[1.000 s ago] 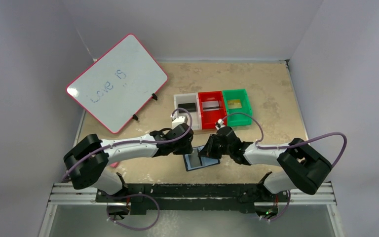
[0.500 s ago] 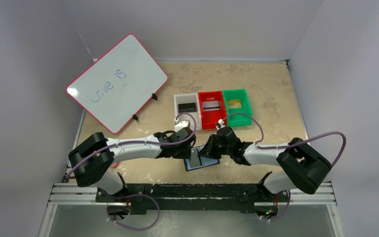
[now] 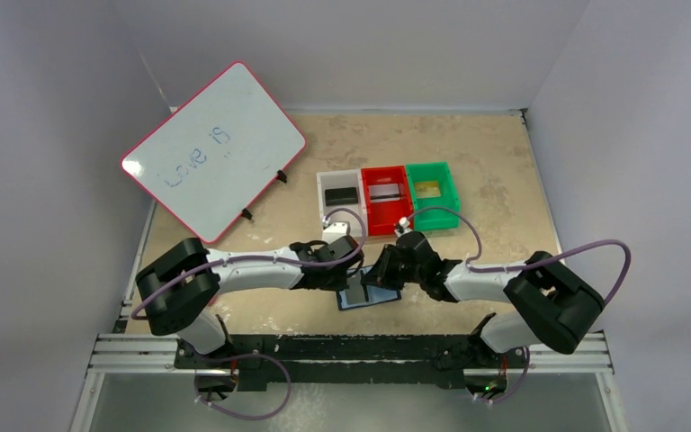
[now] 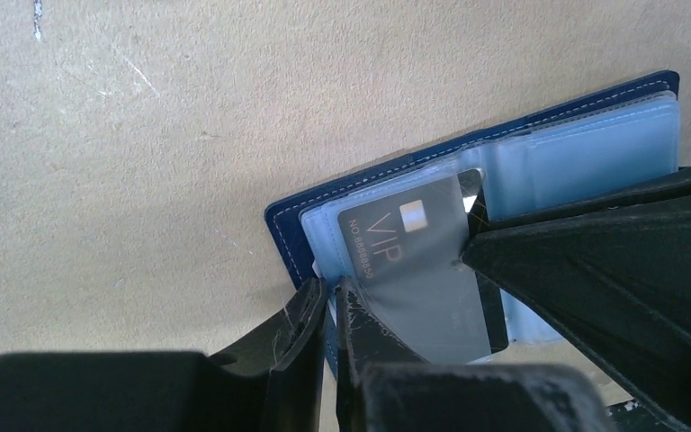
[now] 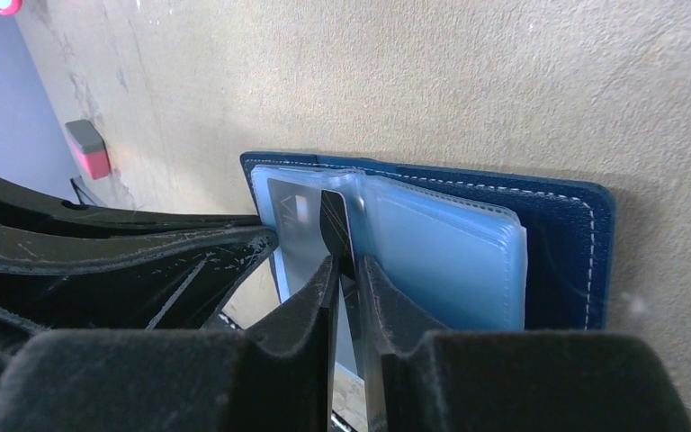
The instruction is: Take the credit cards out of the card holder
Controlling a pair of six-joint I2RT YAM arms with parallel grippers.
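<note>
Both grippers crowd the open card holder (image 3: 369, 295) at the table's (image 3: 477, 162) near edge; three bins (image 3: 387, 199) stand beyond, whiteboard (image 3: 211, 148) far left, bare tabletop far right

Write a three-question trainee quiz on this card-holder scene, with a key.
1. True or false: the card holder lies open on the table.
2. What word is printed on the dark card in the holder's pocket?
3. Which bin holds a black card? A) white bin B) red bin C) green bin

Key
1. True.
2. VIP.
3. A, the black card lies in the white bin.
</note>
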